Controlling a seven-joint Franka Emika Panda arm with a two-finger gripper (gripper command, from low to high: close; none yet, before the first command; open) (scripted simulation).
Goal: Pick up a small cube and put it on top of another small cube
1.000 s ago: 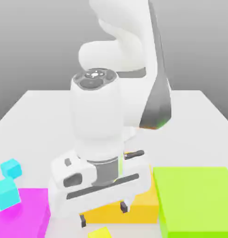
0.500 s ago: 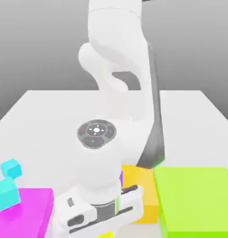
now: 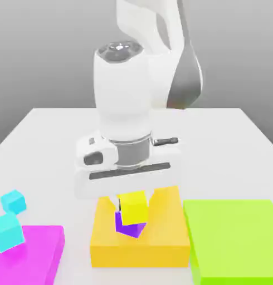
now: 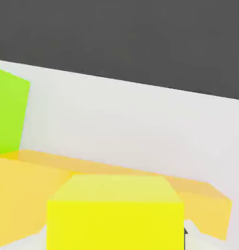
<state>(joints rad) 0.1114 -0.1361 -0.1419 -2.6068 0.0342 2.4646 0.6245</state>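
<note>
My gripper [image 3: 133, 205] hangs under the white hand and is shut on the small yellow cube [image 3: 134, 206]. It holds the cube above the flat orange-yellow block [image 3: 161, 245]. Directly under the yellow cube sits the small purple cube [image 3: 130, 228], resting on that orange-yellow block, with its top part hidden behind the yellow one. I cannot tell whether the two cubes touch. In the hand view the yellow cube [image 4: 115, 212] looms close, with the orange-yellow block [image 4: 24, 188] behind it.
A large flat green block [image 3: 233, 239] lies at the exterior view's right, also seen as the green block [image 4: 9, 112] in the hand view. A flat magenta block [image 3: 33, 253] lies at the left. One cyan cube [image 3: 8, 231] stands on it and another cyan cube [image 3: 13, 201] sits just behind.
The hand dropped low at the table's front, shut on the yellow cube, then rose and moved back. The cube now hangs over the purple one.
</note>
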